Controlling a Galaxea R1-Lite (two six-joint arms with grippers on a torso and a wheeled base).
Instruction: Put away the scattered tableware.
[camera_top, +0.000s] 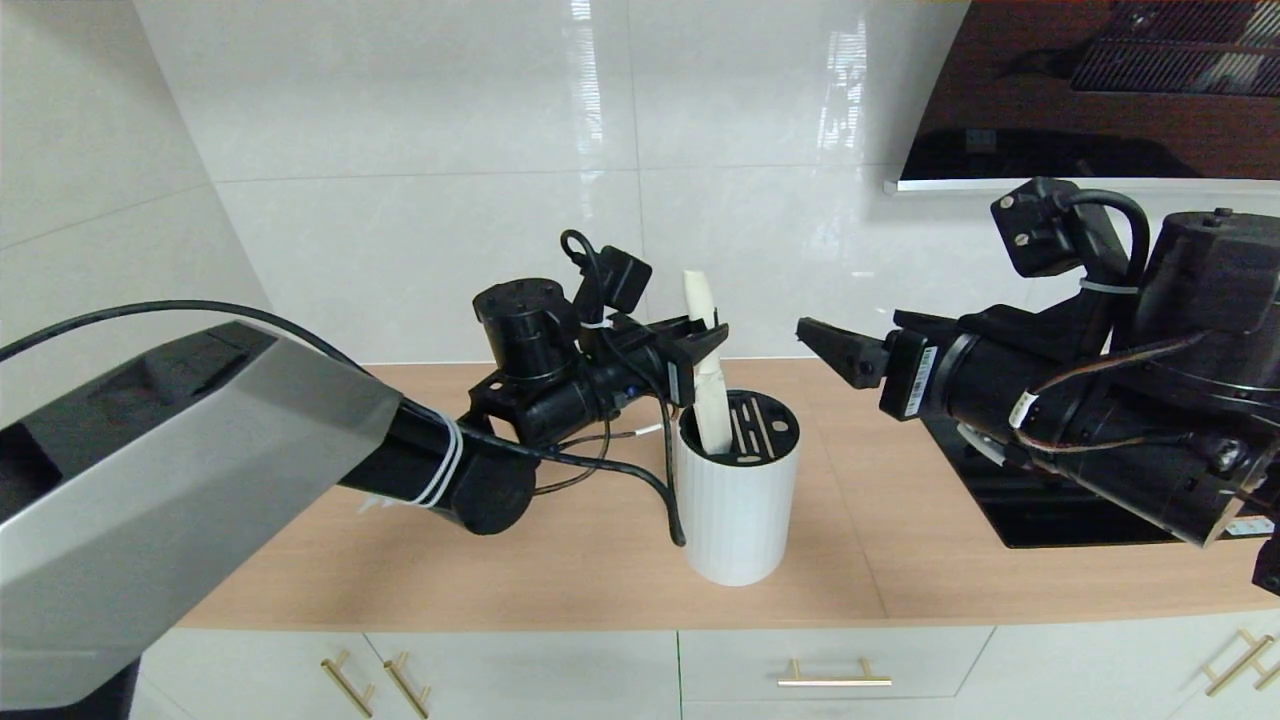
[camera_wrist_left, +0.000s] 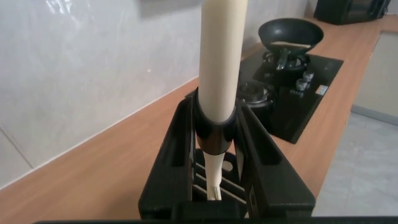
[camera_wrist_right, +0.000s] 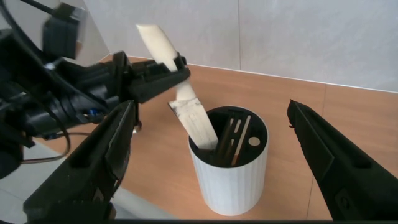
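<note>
- The left gripper (camera_top: 703, 347) and its clamped knife (camera_top: 699, 303) stand over the holder (camera_top: 738, 510), barring its top;
- bare counter (camera_top: 880, 500) lies between holder and hob (camera_top: 1030, 520);
- the holder's right flank seems open, below the spread right gripper (camera_top: 830, 350).

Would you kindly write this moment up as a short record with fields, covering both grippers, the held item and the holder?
left gripper: shut on the knife's handle, above the holder
knife: cream handle up, blade end down in the holder's slotted top, slightly tilted
holder: white, ribbed, upright on the wooden counter
right gripper: open, holding nothing, in the air beside the holder
cooktop: black, set into the counter under the right arm
</note>
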